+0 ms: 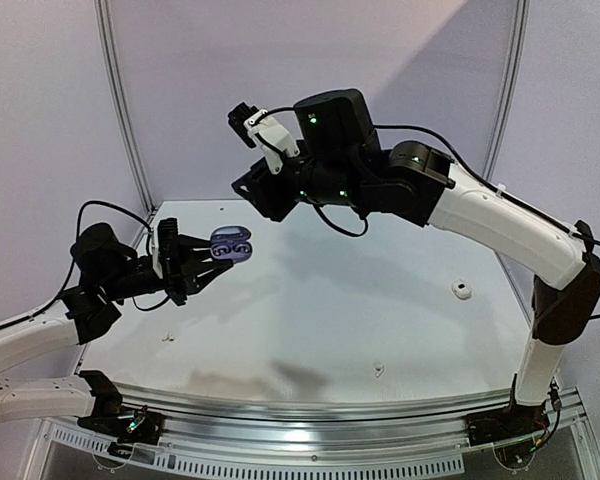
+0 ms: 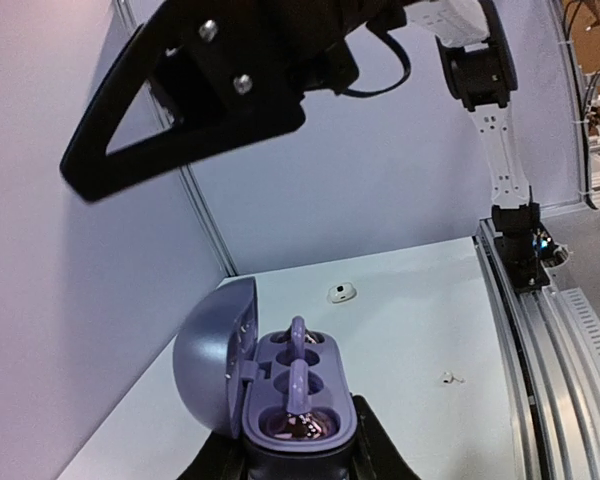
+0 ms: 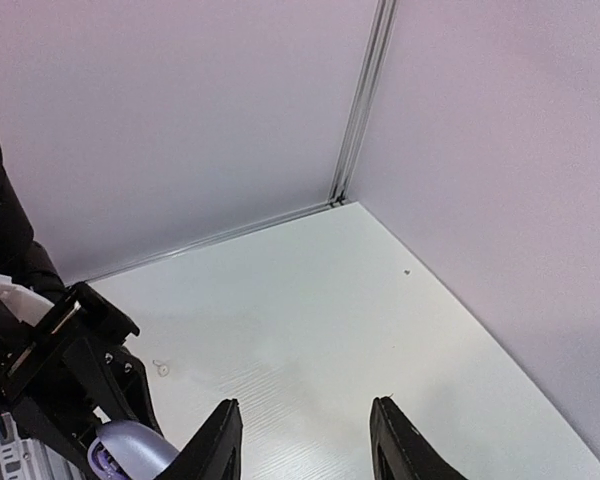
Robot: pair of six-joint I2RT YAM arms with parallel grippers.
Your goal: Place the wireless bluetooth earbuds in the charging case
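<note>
My left gripper (image 1: 202, 262) is shut on the purple charging case (image 1: 230, 245) and holds it above the table's left side. The case (image 2: 300, 400) stands between the fingers with its lid (image 2: 212, 350) swung open to the back. Two earbuds lie in its wells, one far (image 2: 297, 338) and one near (image 2: 300, 388), with a silvery glint in the near well. My right gripper (image 1: 260, 195) hovers just above and behind the case. It (image 3: 305, 440) is open, with bare table between its fingers. White earbuds (image 1: 379, 369) (image 1: 166, 338) lie loose on the table.
A small white case (image 1: 463, 290) rests on the table at the right, also seen as the white case (image 2: 341, 292). One white earbud (image 3: 161, 368) lies near the left arm. Walls close the table at the back and sides. A metal rail (image 1: 310, 410) runs along the near edge.
</note>
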